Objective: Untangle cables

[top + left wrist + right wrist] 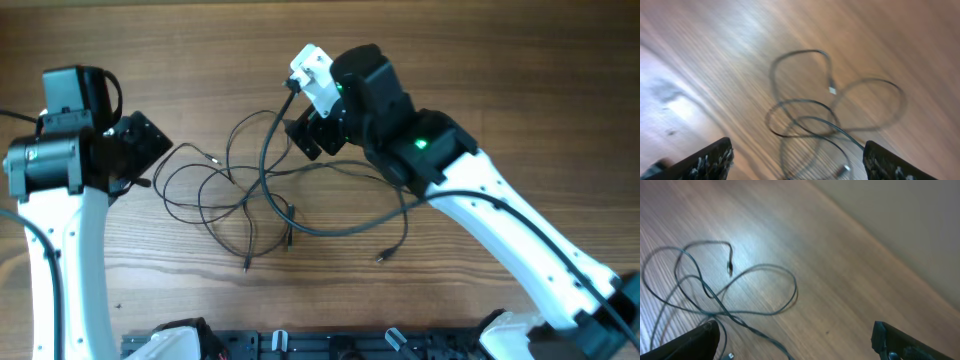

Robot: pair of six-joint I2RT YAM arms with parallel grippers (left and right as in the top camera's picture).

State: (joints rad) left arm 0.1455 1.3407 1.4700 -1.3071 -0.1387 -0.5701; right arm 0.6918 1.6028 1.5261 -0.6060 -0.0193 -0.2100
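Note:
The cables (245,190) are thin black cords lying in loose, overlapping loops on the wooden table, with small plug tips (245,266) pointing toward the front edge. My left gripper (158,150) is just left of the loops. In the left wrist view its fingers (707,161) stand wide apart above the cables (805,120), gripping nothing, and a plug tip (832,90) lies ahead. My right gripper (300,135) hovers over the loops' far right side. It is open and empty, with the cables (715,307) beside its left finger (692,342).
A thicker dark cable (265,150) runs from the white camera (312,72) on the right wrist and droops over the loops. A black rail (300,345) lines the front edge. The table's far edge meets a pale wall (900,220).

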